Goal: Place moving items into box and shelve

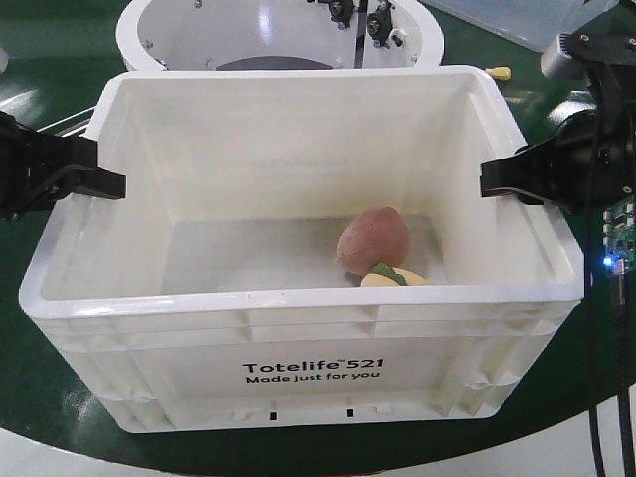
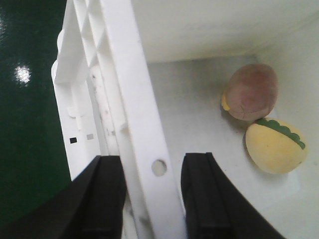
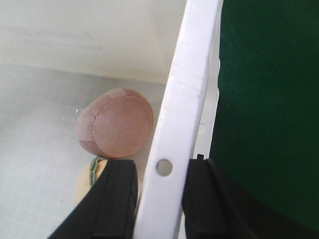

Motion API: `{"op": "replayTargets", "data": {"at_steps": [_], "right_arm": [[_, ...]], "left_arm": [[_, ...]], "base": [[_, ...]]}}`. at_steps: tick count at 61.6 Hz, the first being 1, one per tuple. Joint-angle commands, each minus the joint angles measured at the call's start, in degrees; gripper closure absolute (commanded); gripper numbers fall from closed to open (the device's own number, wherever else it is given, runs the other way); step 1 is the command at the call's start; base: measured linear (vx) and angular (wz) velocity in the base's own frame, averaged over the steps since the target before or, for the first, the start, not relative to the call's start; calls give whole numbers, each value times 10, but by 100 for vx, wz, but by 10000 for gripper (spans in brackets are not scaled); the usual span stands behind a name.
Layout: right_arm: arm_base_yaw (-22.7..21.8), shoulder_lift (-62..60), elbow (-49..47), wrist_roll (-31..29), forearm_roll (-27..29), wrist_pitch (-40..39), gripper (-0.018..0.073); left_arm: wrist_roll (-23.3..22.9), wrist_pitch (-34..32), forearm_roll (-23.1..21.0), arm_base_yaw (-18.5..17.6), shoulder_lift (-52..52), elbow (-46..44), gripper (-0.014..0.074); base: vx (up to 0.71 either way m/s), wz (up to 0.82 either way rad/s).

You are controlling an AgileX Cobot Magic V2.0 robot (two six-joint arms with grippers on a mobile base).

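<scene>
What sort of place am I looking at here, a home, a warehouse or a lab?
Probably a robot lab bench: left end effector and right end effector gripping a white tote on a dark green tabletop, loose cables beside a blue light.

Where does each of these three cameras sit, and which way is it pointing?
Front view: high on the robot's side of the white box, looking forward and down into it; left end effector and right end effector show at its sides.
Left wrist view: on the left arm, looking down the left wall; black fingers pinch the rim.
Right wrist view: mirrored, on the right wall.
All share the brownish-pink plush and yellow plush.
</scene>
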Motion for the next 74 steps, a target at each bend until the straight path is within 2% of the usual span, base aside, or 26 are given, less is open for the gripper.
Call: {"op": "replayTargets", "data": {"at_steps": [1,24,47,74], "right_arm": [[0,-18,-36,-5,50,-41,566],[0,-35,-101,-5,46,-36,565],[0,-41,-102,-7,64,-16,565],[0,-82,-102,-16,68,-30,565]], "left_arm": [[7,-21,-90,-6,-14,-19,599],[7,-39,-90,-6,-52,-20,599],[5,-53,-90,-6,-70,-100,599],[5,-30,-90,-6,-70,-106,596]], "base": [[0,0],[0,0],[0,0],[0,0]]}}
